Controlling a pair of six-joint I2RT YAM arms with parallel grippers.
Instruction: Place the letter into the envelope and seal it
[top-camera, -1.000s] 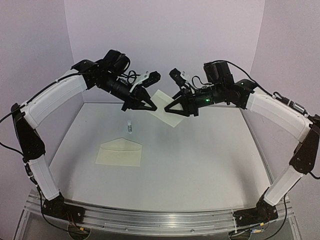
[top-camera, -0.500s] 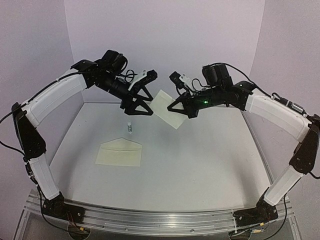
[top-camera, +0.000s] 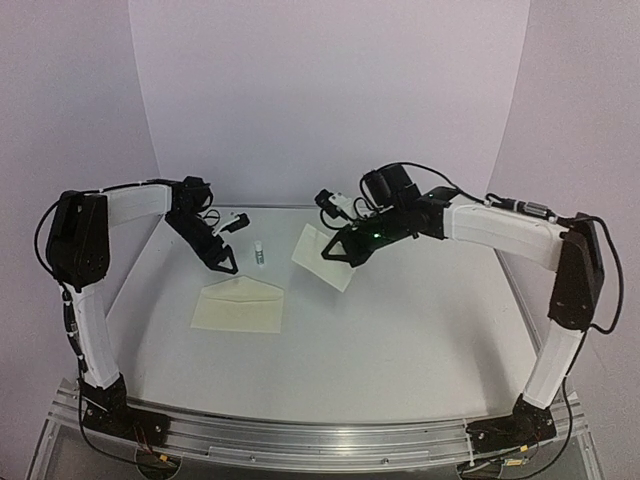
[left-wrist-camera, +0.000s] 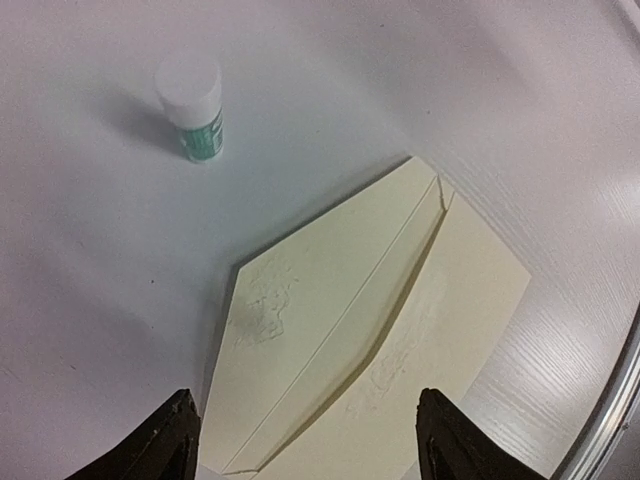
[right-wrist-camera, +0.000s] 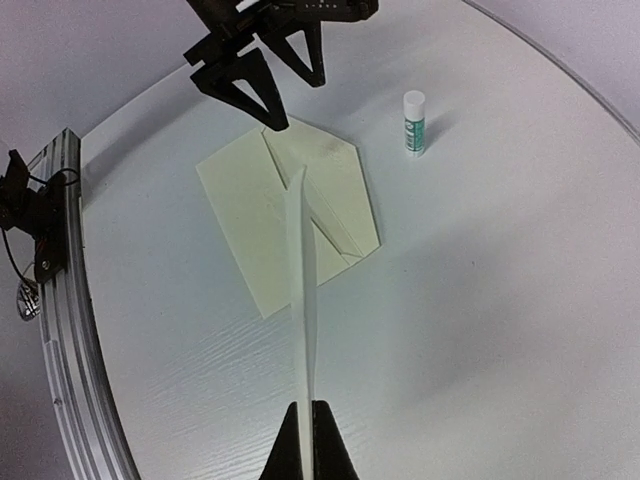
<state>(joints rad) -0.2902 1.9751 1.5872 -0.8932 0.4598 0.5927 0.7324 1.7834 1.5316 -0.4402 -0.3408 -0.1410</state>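
Two end effectors are in view. The right end effector (right-wrist-camera: 305, 415) is clamped on one edge of the letter (top-camera: 320, 256), which hangs tilted over the tabletop (top-camera: 420, 340), just right of the glue stick (top-camera: 260, 255). Whether the letter's low corner touches the surface cannot be told. The left end effector (left-wrist-camera: 308, 425) is spread wide, holding nothing, poised over the envelope (left-wrist-camera: 390, 330). The envelope lies flat, flap open, near the glue stick but apart from it.

Soft, even light, faint purple cast. Worktop (top-camera: 400, 330) bright; short, blurred shadow beside glue stick (left-wrist-camera: 190, 105). Wrist views bow at edges. Top view slightly grainy.
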